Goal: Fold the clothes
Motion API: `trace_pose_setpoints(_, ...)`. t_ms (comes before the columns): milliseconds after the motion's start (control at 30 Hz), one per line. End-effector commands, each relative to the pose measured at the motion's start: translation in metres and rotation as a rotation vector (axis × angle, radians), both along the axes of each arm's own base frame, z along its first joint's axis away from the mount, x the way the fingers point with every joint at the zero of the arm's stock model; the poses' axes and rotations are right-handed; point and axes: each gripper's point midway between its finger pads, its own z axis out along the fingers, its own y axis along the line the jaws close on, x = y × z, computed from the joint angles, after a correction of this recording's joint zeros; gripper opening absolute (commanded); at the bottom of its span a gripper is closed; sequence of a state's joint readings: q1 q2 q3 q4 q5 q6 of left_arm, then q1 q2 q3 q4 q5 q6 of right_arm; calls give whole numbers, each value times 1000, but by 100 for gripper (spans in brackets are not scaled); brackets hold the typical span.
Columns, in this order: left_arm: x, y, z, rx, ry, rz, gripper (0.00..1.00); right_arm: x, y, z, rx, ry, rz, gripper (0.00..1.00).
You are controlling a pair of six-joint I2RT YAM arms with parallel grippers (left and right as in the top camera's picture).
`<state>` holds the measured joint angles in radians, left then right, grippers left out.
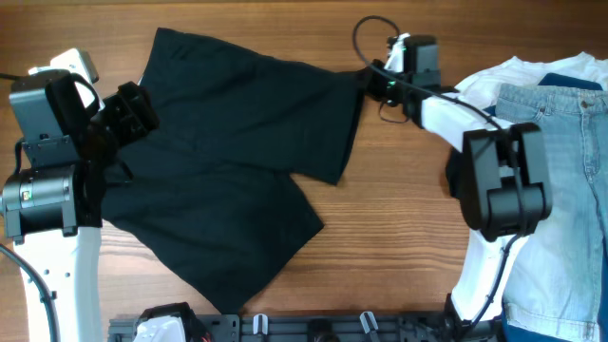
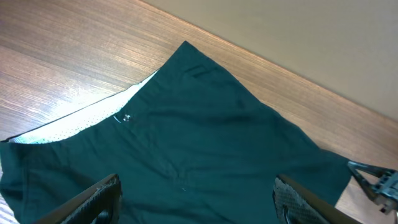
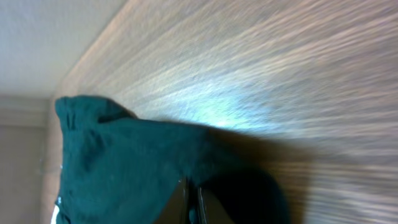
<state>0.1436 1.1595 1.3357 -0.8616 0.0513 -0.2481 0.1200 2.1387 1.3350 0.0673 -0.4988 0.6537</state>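
The black shorts (image 1: 237,161) lie spread on the wooden table, waistband to the left and both legs pointing right. My left gripper (image 1: 131,112) is open over the waistband end. In the left wrist view its fingers (image 2: 196,194) are wide apart above the fabric (image 2: 205,124), and the light grey speckled inner waistband (image 2: 81,121) shows. My right gripper (image 1: 372,81) is at the far leg's hem corner. In the right wrist view its fingers (image 3: 190,198) are shut on the shorts' fabric (image 3: 118,162), close to the table.
Light blue denim jeans (image 1: 560,180) and a white shirt (image 1: 513,74) lie at the right edge, beside the right arm's base. A black rail with fittings (image 1: 313,328) runs along the front edge. Bare wood (image 1: 399,190) lies between the shorts and the jeans.
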Motion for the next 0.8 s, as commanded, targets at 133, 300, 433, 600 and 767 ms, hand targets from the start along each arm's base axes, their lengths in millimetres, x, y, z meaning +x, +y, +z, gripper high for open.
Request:
trace_pose_setpoints(133,1,-3,-1,-2,3,-15,78,29,-109,70,32,-141,-145,29)
trace_pose_setpoints(300,2,-3,-2,2,7,-17,84,-15,-123,57,73,-5,-15,61)
trace_pose_setpoints(433,4,-3,-10,-3,36,-18,84,-99,-89,44,-31,217,211,60)
trace_pose_setpoints(600,10,-2,-25,-9,84,-18,85,-205,-33,8,-237,551,498,53)
trace_pose_setpoints(767,15,0,-35,8,116,-33,86,-261,11,-22,-344,641,662,51)
